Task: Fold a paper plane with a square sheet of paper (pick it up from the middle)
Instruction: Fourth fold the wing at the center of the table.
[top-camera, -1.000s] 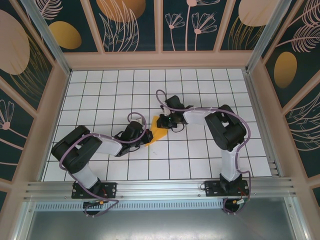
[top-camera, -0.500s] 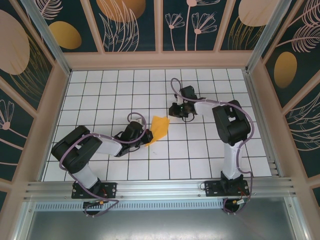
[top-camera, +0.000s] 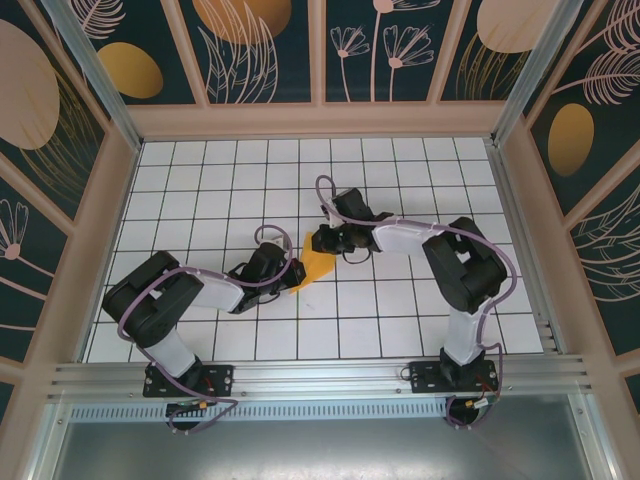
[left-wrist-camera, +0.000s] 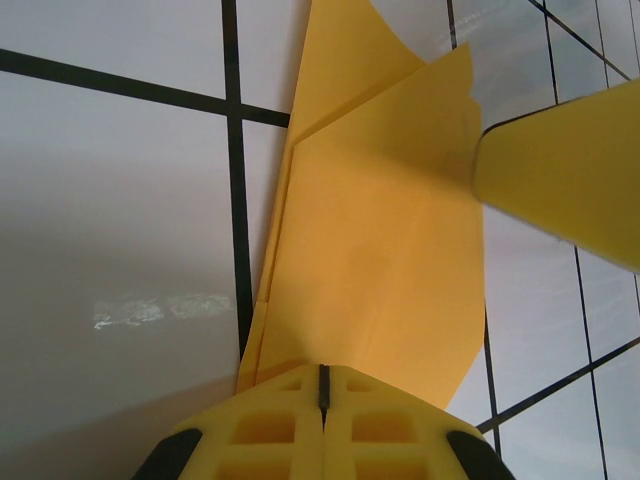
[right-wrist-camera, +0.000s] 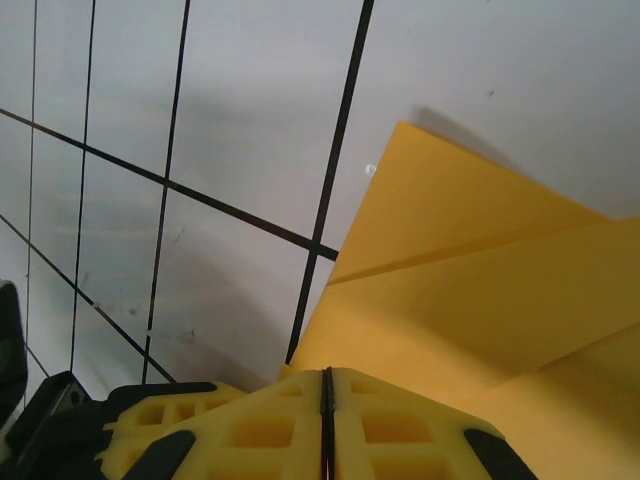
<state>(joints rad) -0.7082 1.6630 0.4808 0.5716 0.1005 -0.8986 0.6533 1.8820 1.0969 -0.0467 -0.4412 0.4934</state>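
Folded paper (left-wrist-camera: 380, 250): near end lay hidden under left gripper (left-wrist-camera: 322, 385); right side cut off in right wrist view.

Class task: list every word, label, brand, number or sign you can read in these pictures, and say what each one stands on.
None: there is no readable text in any view.
The folded orange-yellow paper is plain.
The white tiled table carries only black grid lines.
The wall panels show painted plants and ovals, no lettering.
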